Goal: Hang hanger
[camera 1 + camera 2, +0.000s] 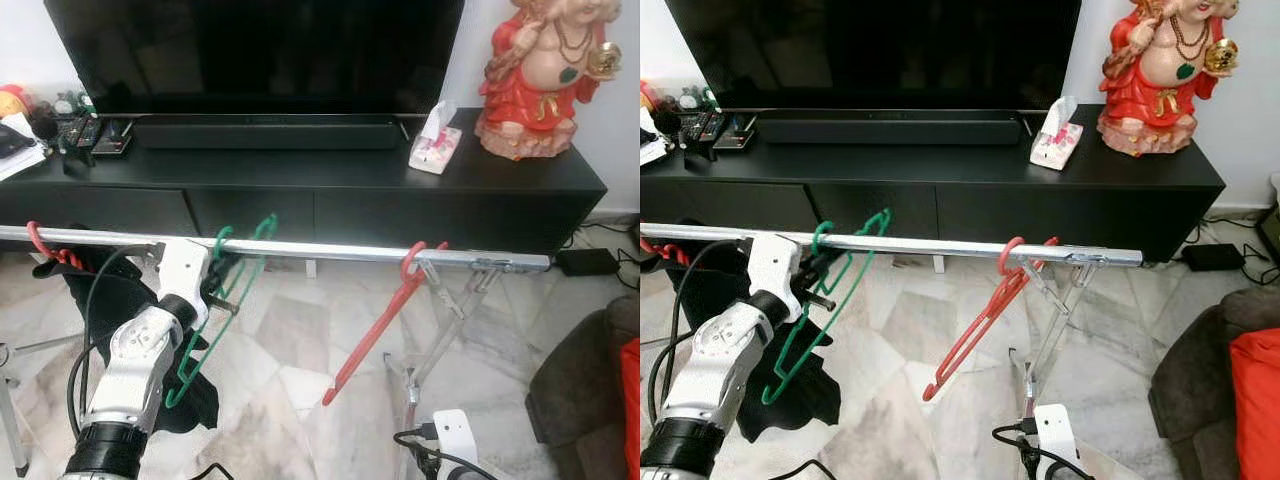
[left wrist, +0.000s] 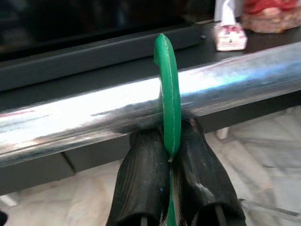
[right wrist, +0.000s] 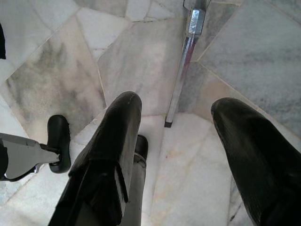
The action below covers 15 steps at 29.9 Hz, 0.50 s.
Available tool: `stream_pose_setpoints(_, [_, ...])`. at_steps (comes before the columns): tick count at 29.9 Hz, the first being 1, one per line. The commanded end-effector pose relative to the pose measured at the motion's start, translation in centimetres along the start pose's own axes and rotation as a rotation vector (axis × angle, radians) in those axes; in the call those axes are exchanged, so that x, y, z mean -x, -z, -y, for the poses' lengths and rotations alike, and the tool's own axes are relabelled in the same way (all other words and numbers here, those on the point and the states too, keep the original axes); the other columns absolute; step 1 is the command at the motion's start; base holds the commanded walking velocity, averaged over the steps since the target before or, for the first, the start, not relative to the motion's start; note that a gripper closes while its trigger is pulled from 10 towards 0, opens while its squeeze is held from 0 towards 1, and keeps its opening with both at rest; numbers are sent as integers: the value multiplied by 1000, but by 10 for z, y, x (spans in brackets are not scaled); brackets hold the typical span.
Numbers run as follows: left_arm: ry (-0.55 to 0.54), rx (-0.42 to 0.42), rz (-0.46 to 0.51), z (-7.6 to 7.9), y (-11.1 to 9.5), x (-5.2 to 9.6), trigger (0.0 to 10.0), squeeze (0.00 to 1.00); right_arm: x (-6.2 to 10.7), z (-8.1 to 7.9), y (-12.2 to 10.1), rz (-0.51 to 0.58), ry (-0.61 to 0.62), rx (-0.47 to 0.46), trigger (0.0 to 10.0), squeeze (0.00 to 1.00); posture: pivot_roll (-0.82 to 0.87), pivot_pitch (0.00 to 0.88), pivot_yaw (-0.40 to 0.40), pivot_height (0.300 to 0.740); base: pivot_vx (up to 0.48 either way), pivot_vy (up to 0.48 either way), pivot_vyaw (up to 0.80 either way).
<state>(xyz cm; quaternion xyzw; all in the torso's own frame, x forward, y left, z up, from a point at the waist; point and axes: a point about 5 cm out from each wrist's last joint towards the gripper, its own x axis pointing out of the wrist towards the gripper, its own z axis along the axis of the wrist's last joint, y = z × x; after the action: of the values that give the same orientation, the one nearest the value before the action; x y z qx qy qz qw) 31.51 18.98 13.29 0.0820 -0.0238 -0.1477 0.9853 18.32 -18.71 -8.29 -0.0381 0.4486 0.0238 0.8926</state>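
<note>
A wide black television [image 1: 255, 50] stands on a long black TV cabinet [image 1: 300, 195], with one black soundbar [image 1: 265, 133] lying in front of it. To the right on the cabinet sits one red-robed figurine [image 1: 540, 75], and beside it one tissue pack [image 1: 436, 145] with a tissue sticking out of its top. At the cabinet's left end lie a few remote controls [image 1: 95, 135] among small clutter too crowded to count.

In front of the cabinet, one silver rail [image 1: 330, 251] of a drying rack runs across above the marble floor [image 1: 290, 350]. Three hangers are on it: a green hanger [image 1: 225, 300] hooked over the rail left of the middle, a red hanger [image 1: 375, 335] hooked further right and slanting down, and the red hook of a third hanger [image 1: 40, 243] at the far left. A dark cloth [image 1: 130, 340] hangs below the rail on the left.

The left gripper [image 2: 171, 155] is just under the rail, its two black fingers [image 2: 143, 183] clenched on the neck of the green hanger below its hook. The right gripper [image 3: 181, 141] hangs low over the floor, fingers spread apart and grasping nothing.
</note>
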Motion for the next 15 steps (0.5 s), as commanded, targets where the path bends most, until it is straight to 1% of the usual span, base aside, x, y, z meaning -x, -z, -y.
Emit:
stream_pose_setpoints(1, [-26, -7, -26, -1, 5, 0, 10000, 0, 0, -2, 2, -3, 1, -14, 10000, 0, -52, 58, 19, 740, 0, 0, 0])
stream_pose_setpoints(6, [-19, -6, -45, 7, 10, 0, 10000, 0, 0, -1, 2, -3, 3, -16, 10000, 0, -51, 61, 17, 740, 0, 0, 0])
stream_pose_setpoints(10, [-25, -12, -54, 8, 11, 0, 10000, 0, 0, -1, 2, -3, 3, -14, 10000, 0, -50, 62, 15, 740, 0, 0, 0])
stream_pose_setpoints(11, [-26, -10, -53, 9, 11, 0, 10000, 106, 0, -1, 2, -3, 2, -13, 10000, 0, -49, 62, 13, 740, 0, 0, 0])
stream_pose_setpoints(12, [-26, -10, -53, 9, 11, 0, 10000, 106, 0, -1, 2, -3, 2, -13, 10000, 0, -49, 62, 13, 740, 0, 0, 0])
stream_pose_setpoints(13, [-28, -6, -51, 9, 11, 1, 10000, 341, 0, -1, 2, -4, 2, -13, 10000, 0, -49, 62, 13, 740, 0, 0, 0])
stream_pose_setpoints(14, [-30, -3, -50, 9, 11, 1, 10000, 671, 0, -1, 2, -4, 2, -12, 10000, 0, -49, 62, 13, 740, 0, 0, 0])
stream_pose_setpoints(15, [-34, -5, -50, 10, 11, 1, 10000, 663, 0, 0, 2, -4, 3, -11, 10000, 0, -49, 62, 13, 740, 0, 0, 0])
